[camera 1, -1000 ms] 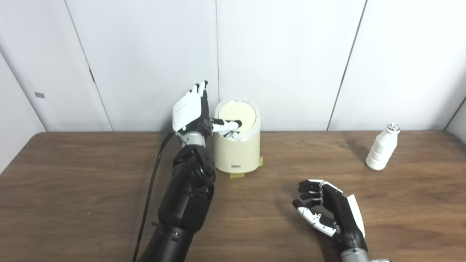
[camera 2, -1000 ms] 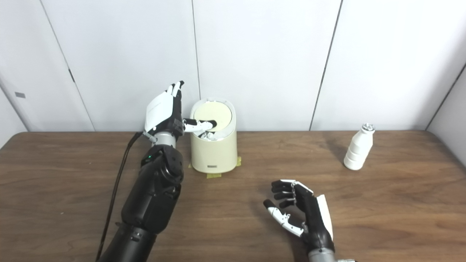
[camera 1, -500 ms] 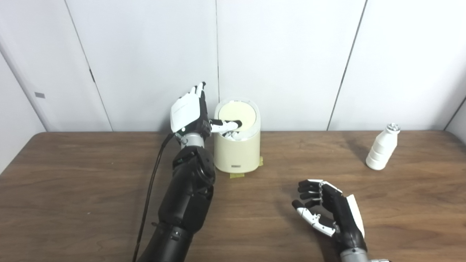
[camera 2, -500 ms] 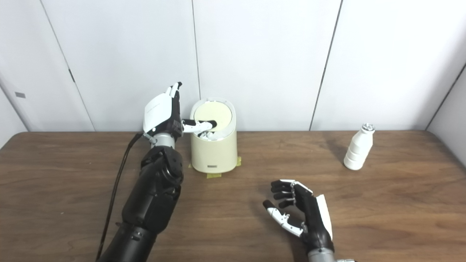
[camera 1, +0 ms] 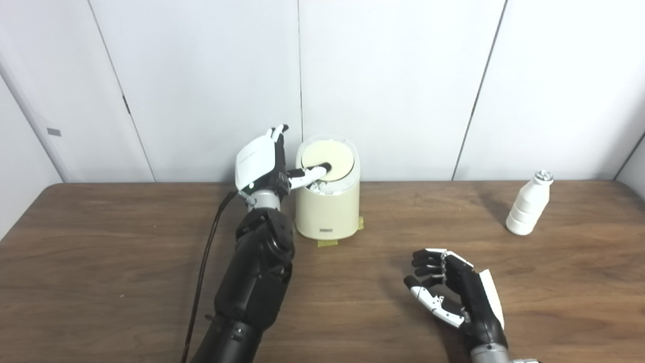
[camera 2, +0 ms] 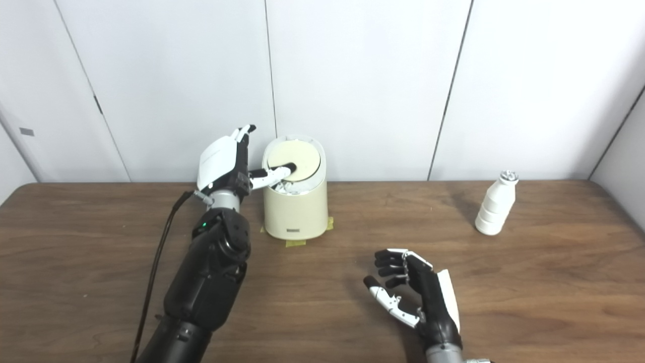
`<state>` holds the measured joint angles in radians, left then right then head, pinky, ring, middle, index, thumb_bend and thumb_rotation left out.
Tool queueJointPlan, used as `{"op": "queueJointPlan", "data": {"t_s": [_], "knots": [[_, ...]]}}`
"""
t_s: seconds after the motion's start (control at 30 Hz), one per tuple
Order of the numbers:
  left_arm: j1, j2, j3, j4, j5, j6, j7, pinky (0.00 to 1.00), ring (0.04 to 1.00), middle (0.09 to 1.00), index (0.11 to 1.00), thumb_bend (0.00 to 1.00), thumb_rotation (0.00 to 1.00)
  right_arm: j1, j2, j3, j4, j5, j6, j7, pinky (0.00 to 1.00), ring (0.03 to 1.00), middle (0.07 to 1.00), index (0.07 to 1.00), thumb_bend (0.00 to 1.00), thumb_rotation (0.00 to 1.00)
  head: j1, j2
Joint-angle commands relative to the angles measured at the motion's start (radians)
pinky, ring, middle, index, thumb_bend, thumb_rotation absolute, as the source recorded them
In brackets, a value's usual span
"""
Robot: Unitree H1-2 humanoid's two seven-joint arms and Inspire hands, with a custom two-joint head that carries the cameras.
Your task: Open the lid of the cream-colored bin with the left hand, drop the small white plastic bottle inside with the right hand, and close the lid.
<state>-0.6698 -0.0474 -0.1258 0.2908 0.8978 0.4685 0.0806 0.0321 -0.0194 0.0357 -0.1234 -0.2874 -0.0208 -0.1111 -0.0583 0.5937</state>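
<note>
Left robot hand (camera 1: 259, 164) of mine stands upright beside the cream-colored bin (camera 1: 328, 209), fingers spread and gripping nothing, thumb stretched onto the lowered lid (camera 1: 326, 160); crumpled white stuff shows beside the lid, too small to identify. Right robot hand (camera 1: 456, 292) hovers partly open above the worktop (camera 1: 101, 252), fingers loosely curled and empty, its wrist cut off by the picture's bottom edge. Upright and well apart at far right stands the small white plastic bottle (camera 1: 528, 210).

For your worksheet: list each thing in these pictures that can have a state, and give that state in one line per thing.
Bin: upright on the table, taped at its base.
Lid: down on the bin's rim, touched by the left thumb.
Bottle: upright, capped, untouched.
Left hand: fingers extended, thumb against the lid.
Right hand: empty, fingers loosely curled.
</note>
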Motion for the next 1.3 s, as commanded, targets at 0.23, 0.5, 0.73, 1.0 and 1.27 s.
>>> {"op": "queueJointPlan", "data": {"t_s": [0.23,0.5,0.73,1.0,1.27], "knots": [[-0.006,-0.005,0.031,-0.136,-0.139,-0.097,0.130,0.91,0.879,0.880,0.850,0.21,0.98,-0.027,0.002,0.005,-0.021,-0.015,-0.037,-0.014,0.48,0.587,0.610,0.607,0.28,0.18,0.003,-0.002],[0.070,0.026,0.081,-0.262,-0.380,-0.270,0.120,0.61,0.741,0.755,0.747,0.16,0.80,-0.030,0.006,0.002,-0.014,-0.006,-0.036,-0.014,0.49,0.593,0.614,0.608,0.28,0.20,0.001,-0.003],[0.187,0.114,0.093,-0.392,-0.591,-0.361,-0.018,0.62,0.760,0.769,0.760,0.12,0.62,-0.035,0.013,-0.003,-0.006,0.006,-0.042,-0.018,0.49,0.595,0.614,0.607,0.29,0.20,-0.006,-0.007],[0.367,0.155,0.136,-0.501,-0.686,-0.415,-0.044,0.66,0.761,0.772,0.763,0.17,0.62,-0.043,0.014,-0.020,0.000,0.010,-0.046,-0.036,0.50,0.599,0.623,0.610,0.32,0.27,-0.004,-0.018],[0.541,0.164,0.162,-0.499,-0.695,-0.553,-0.017,0.64,0.731,0.739,0.725,0.15,0.64,-0.051,0.005,-0.033,-0.011,0.040,-0.062,-0.035,0.49,0.591,0.613,0.605,0.31,0.25,-0.002,-0.024]]}}
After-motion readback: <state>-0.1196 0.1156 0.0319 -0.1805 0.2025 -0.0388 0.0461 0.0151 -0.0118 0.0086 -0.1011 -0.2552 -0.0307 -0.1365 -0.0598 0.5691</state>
